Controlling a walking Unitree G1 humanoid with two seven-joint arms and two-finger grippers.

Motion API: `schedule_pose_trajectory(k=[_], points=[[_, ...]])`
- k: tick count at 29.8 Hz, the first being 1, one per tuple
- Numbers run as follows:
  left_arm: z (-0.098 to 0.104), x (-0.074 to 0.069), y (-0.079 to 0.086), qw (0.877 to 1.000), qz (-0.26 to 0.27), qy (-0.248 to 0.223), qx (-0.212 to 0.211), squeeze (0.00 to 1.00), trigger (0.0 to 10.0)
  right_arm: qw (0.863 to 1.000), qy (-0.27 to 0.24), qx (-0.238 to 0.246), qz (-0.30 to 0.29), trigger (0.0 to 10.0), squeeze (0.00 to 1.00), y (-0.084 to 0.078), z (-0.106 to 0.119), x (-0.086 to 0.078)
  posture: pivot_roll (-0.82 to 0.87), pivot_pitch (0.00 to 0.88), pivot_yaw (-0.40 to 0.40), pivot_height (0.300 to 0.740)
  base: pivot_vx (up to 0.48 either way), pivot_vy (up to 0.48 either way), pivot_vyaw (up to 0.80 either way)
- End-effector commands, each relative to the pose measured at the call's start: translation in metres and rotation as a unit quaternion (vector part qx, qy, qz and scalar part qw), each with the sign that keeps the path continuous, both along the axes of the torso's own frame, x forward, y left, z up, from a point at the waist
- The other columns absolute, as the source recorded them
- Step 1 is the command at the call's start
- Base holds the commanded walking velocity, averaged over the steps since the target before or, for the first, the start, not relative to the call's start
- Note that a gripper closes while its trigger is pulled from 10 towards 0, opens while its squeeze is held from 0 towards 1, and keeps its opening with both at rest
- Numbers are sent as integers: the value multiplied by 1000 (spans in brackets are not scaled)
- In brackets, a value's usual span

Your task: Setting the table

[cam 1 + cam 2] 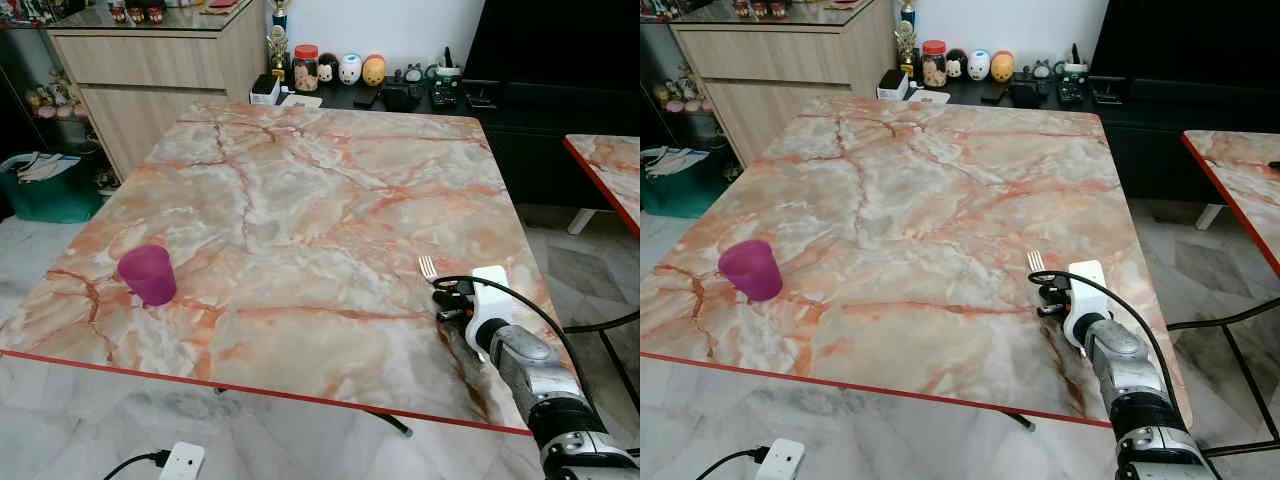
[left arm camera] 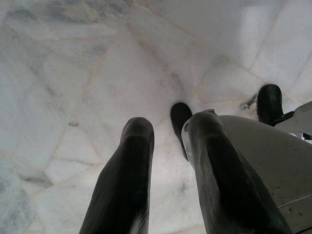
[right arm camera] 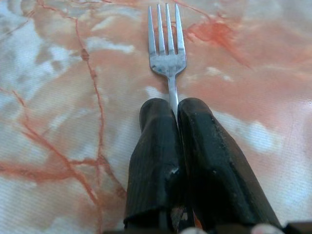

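Observation:
A silver fork (image 3: 167,48) is pinched by its handle between the black fingers of my right gripper (image 3: 174,109), its tines pointing away over the marble table (image 1: 300,200). In the head views the fork's tines (image 1: 428,267) show just beyond my right gripper (image 1: 448,292), low over the table's right side near the front edge. A purple cup (image 1: 148,274) stands upright at the table's front left. My left gripper (image 2: 168,129) hangs open over the pale floor tiles, holding nothing.
A dark sideboard behind the table carries jars, figurines and a mug (image 1: 345,70). A wooden cabinet (image 1: 150,70) stands at the back left, a teal bin (image 1: 50,185) beside it. A second marble table's corner (image 1: 610,170) is at the right. A white power strip (image 1: 182,461) lies on the floor.

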State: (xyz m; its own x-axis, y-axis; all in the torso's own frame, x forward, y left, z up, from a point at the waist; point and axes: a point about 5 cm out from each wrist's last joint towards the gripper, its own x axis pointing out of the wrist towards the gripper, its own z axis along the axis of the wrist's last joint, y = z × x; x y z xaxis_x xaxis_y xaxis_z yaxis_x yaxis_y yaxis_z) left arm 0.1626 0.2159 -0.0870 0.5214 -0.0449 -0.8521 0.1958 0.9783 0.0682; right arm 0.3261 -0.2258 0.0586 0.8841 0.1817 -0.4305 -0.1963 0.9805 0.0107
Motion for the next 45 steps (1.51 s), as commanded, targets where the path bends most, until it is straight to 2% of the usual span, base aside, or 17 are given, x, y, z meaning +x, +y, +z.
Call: schedule_pose_trajectory(k=[1,4,9,10,12,13,15,18,19,21,22,25,28,38,45], points=[[-2,-4,2,1000,-3,10,2,0,10000,1000,22,-1,1,0,0,3,-12,-7,34,0,-4,740,0,0,0],[-2,-4,2,1000,-3,10,2,0,10000,1000,15,0,-4,0,0,2,-10,-7,34,0,-4,740,0,0,0],[-2,-5,2,1000,-3,10,3,0,10000,999,-33,-14,-24,0,0,3,-1,-4,35,0,-9,740,0,0,0],[-2,-5,2,1000,-2,10,3,0,10000,997,-71,-15,-26,10000,0,7,7,-5,35,0,-9,740,0,0,0],[-2,-5,2,1000,-1,9,4,0,10000,994,-101,-13,-30,10000,0,10,13,-9,34,0,-11,740,0,0,0],[-2,-5,2,1000,-1,10,4,0,10000,991,-124,-32,-32,10000,0,10,17,-14,31,0,-11,740,0,0,0],[-2,-5,2,1000,-1,10,5,0,10000,989,-137,-41,-29,10000,0,11,19,-18,31,0,-11,740,0,0,0],[-2,-6,2,1000,-3,11,6,0,10000,980,-183,-51,-53,10000,0,11,30,-29,21,0,-5,740,0,0,0],[-2,-6,2,1000,-4,12,6,0,10000,973,-215,-59,-63,10000,0,12,40,-34,15,0,-3,740,0,0,0],[-2,-6,2,1000,-4,13,7,0,10000,966,-240,-70,-68,10000,0,13,50,-38,15,0,-3,740,0,0,0],[-2,-7,3,1000,-5,13,7,0,10000,958,-266,-77,-77,10000,0,14,58,-40,14,0,-3,740,0,0,0],[-2,-6,3,1000,-6,12,8,0,10000,941,-313,-59,-117,10000,0,16,74,-47,9,0,-3,740,0,0,0],[-2,-5,3,1000,-6,11,9,0,10000,926,-347,-70,-131,10000,0,20,83,-52,15,0,-6,740,0,0,0],[-1,-4,1,1000,-11,5,7,0,10000,922,-351,-63,-150,10000,0,24,89,-53,14,0,-13,740,0,0,0],[-1,-3,0,1000,0,-3,-2,0,10000,920,-346,-50,-178,10000,0,18,94,-43,12,0,-18,740,0,-326,-452]])
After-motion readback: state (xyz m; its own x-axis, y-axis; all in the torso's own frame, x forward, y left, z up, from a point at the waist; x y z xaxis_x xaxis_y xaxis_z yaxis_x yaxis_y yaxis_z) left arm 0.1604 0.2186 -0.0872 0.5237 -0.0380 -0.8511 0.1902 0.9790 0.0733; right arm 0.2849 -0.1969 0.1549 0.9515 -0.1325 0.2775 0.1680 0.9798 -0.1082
